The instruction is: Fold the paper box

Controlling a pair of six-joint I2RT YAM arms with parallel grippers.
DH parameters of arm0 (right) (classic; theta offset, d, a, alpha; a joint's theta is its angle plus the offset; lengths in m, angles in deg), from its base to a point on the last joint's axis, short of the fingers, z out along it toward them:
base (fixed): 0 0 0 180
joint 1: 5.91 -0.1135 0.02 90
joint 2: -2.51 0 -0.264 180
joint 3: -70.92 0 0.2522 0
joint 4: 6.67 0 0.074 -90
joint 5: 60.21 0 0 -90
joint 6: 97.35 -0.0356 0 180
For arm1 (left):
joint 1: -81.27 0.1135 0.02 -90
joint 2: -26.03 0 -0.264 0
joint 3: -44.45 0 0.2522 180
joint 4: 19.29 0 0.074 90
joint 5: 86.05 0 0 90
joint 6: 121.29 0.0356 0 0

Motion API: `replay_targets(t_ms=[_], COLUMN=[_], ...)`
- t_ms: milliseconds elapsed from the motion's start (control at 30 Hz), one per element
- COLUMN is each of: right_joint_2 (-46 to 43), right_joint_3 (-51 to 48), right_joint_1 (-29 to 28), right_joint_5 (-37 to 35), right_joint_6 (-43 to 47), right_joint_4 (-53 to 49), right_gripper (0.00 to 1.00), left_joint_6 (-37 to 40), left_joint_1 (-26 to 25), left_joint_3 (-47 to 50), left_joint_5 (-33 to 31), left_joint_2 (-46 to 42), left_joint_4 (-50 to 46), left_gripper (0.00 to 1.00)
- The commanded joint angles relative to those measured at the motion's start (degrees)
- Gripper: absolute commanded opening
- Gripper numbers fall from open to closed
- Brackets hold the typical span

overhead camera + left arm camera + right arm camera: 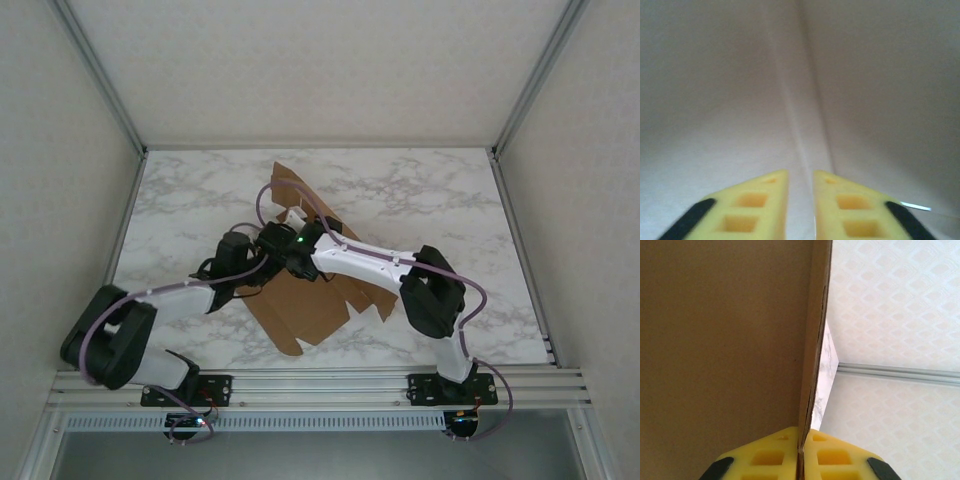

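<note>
At the middle of the surface point(450, 190) the box point(303, 310) is seen partly raised, one panel edge being pinched in the right claw point(801, 442) and running to 12 o'clock, while cardboard is faced at 12 o'clock by the narrowly parted left claw point(801, 182).

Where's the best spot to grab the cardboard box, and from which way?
Take the box by the thin edge of a raised flap, coming edge-on so one finger lands on each face. The sheet is wide and flat, so probably only an edge fits between the jaws. The right gripper is pinched on that edge this way.
</note>
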Motion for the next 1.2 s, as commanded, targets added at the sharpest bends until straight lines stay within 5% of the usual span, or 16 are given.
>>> replay_targets(t_ms=[0,233,1167], right_joint_2=[-4.31,-6.63,-9.21], right_joint_3=[-1.33,-2.24,-4.74], right_joint_1=[-0.06,0.04,0.86], right_joint_5=[-0.09,2.84,9.14], right_joint_6=[1.13,2.21,2.13], right_joint_4=[3.64,7.72,11.6], right_gripper=[0.09,0.09,0.07], left_joint_6=[-3.94,-14.2,-18.12], left_joint_1=[1.78,3.71,7.56], left_joint_3=[0.66,-4.16,-13.54], left_joint_5=[0.69,6.41,8.88], left_joint_2=[-4.71,1.61,8.88], left_joint_4=[6.31,17.33,28.69], left_gripper=[0.31,0.52,0.6])
